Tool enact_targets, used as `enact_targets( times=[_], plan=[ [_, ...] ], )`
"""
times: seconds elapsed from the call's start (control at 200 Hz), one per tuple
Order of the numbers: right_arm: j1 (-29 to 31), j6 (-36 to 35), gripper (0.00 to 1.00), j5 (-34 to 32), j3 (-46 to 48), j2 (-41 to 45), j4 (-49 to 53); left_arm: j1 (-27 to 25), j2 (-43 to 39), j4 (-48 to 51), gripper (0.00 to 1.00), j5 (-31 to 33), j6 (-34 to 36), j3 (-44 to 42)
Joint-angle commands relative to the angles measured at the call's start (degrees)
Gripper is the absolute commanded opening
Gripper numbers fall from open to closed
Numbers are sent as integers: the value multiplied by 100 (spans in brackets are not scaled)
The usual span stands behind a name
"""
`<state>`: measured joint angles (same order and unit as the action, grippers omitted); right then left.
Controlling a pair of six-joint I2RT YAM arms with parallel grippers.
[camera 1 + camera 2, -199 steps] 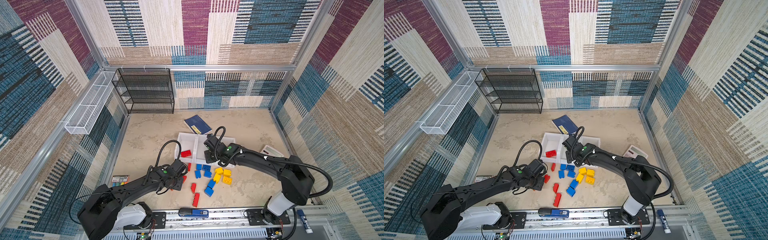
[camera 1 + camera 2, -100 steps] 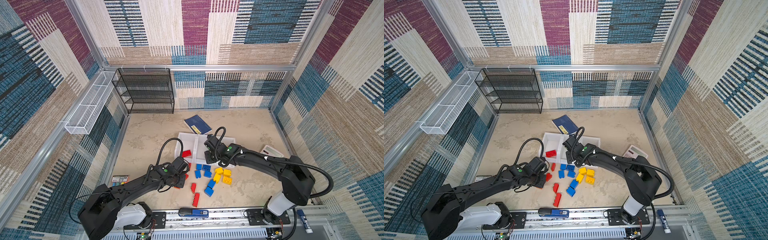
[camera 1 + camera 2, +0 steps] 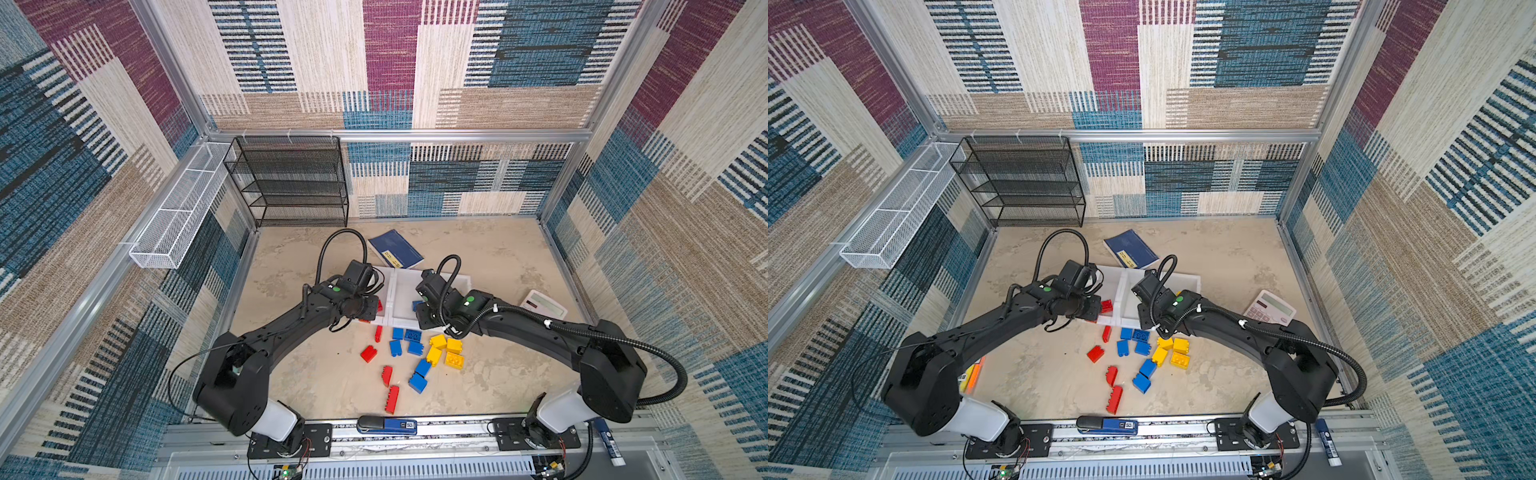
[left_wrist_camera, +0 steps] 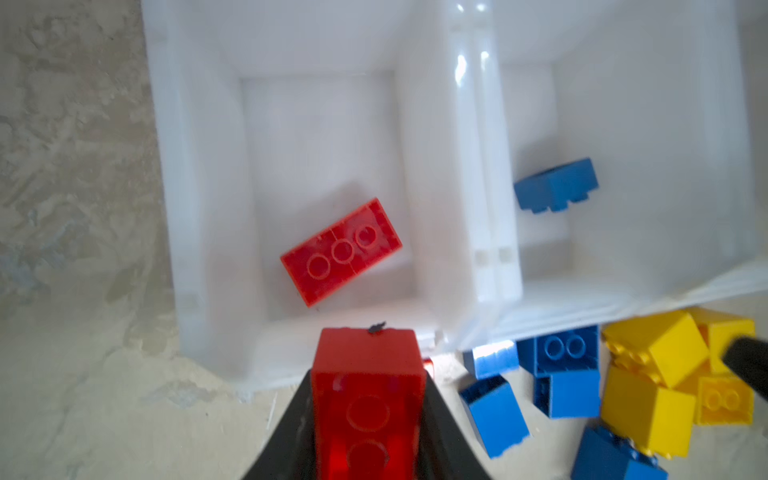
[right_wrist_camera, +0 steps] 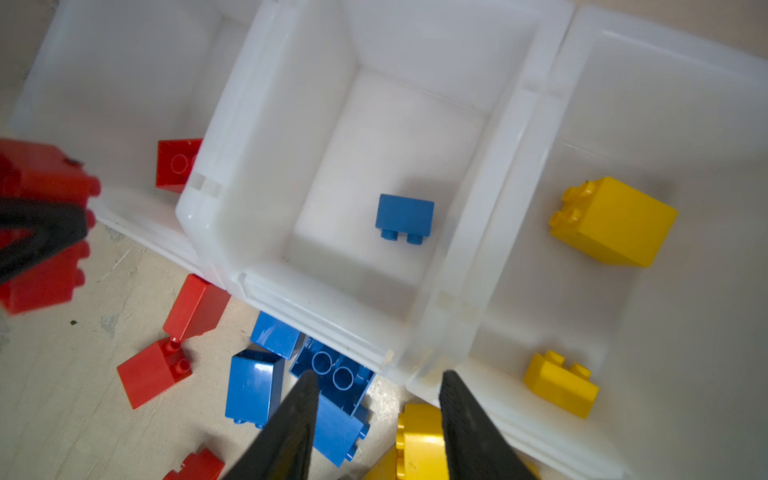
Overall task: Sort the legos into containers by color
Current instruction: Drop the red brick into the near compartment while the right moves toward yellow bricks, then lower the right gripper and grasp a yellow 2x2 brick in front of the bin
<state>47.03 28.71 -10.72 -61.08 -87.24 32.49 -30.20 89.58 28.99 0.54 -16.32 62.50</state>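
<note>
Your left gripper (image 4: pixel 369 415) is clamped on a red brick (image 4: pixel 365 357), which through the blur looks just short of the left bin (image 4: pixel 266 349); clear its near rim, let go beside the oblong red one (image 4: pixel 340 251); right gripper (image 5: pixel 379 384) hangs part-open, empty.

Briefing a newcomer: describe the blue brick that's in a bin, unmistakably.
On the table, find the row of three white bins; take the middle bin. The blue brick lies alone in it, while all other blue bricks sit outside.
</note>
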Motion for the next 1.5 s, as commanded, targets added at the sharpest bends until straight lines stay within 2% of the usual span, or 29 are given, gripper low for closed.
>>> enact_targets(
  times=[0.0, 0.215, 0.356, 0.441, 0.481, 0.671, 0.876, 1.182, 1.347, 1.497],
  plan=[
    [11, 162, 51, -138, 55, 134, 51, 147, 460, 27, 30, -270, 444, 425],
    [8, 234, 51, -192, 158, 320, 115, 255, 899, -26, 31, -455, 367, 736],
    [8, 232, 53, -272, 145, 373, 174, 258, 769, -168, 53, -475, 236, 557],
    [6, 236, 54, -273, 149, 368, 161, 264, 638, -192, 63, -436, 185, 456],
    [6, 240, 54, -258, 158, 359, 153, 261, 562, -205, 64, -415, 169, 401],
    [8, 249, 54, -185, 210, 344, 151, 288, 177, -244, 65, -349, 55, 81],
    [7, 379, 54, -124, 510, 512, 211, 376, -517, -407, 65, -247, -212, -624],
    [8, 1041, 53, -129, 1259, 1095, 631, 427, -1457, -462, 65, -155, -564, -1630],
    [8, 1383, 55, -213, 1569, 1270, 796, 443, -1600, -449, 65, -189, -653, -1798],
    [8, 1528, 59, -294, 1569, 1084, 814, 447, -1582, -463, 65, -320, -688, -1803]
  ],
)
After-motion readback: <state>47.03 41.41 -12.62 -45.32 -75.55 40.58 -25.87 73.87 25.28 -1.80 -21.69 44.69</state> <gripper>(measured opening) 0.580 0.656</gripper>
